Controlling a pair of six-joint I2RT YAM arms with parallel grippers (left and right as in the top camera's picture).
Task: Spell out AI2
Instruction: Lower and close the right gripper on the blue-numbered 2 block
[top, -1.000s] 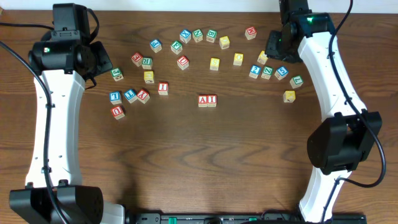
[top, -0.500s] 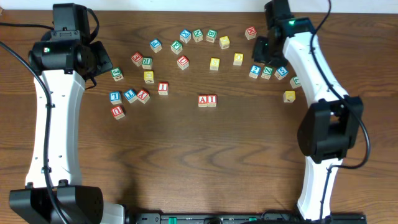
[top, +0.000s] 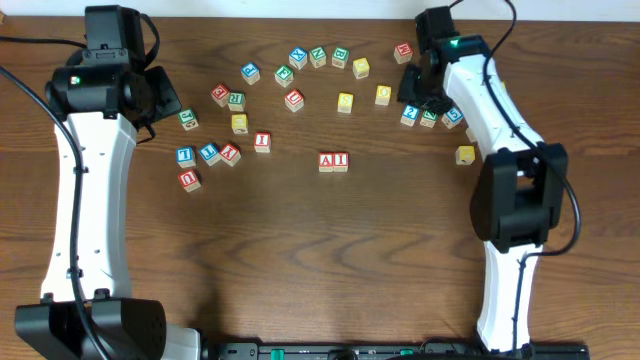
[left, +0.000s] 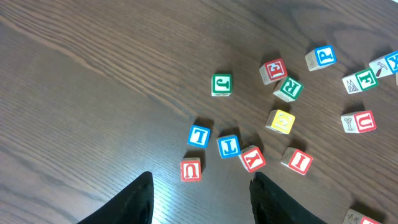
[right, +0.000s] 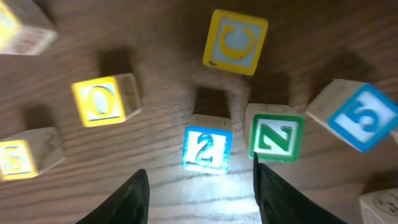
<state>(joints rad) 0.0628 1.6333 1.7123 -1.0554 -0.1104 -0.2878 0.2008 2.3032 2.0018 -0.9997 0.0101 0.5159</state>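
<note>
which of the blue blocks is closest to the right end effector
The blue-framed "2" block, just ahead of the open right end effector; the blue "5" block sits farther off, past the green "Z" block.

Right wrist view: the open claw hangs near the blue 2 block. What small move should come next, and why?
Probably lower the right claw so its fingers straddle the 2 block. The claw is open and empty, and the block sits roughly centred just ahead of the fingertips. The green Z block lies close beside it, so the descent should stay centred.
</note>
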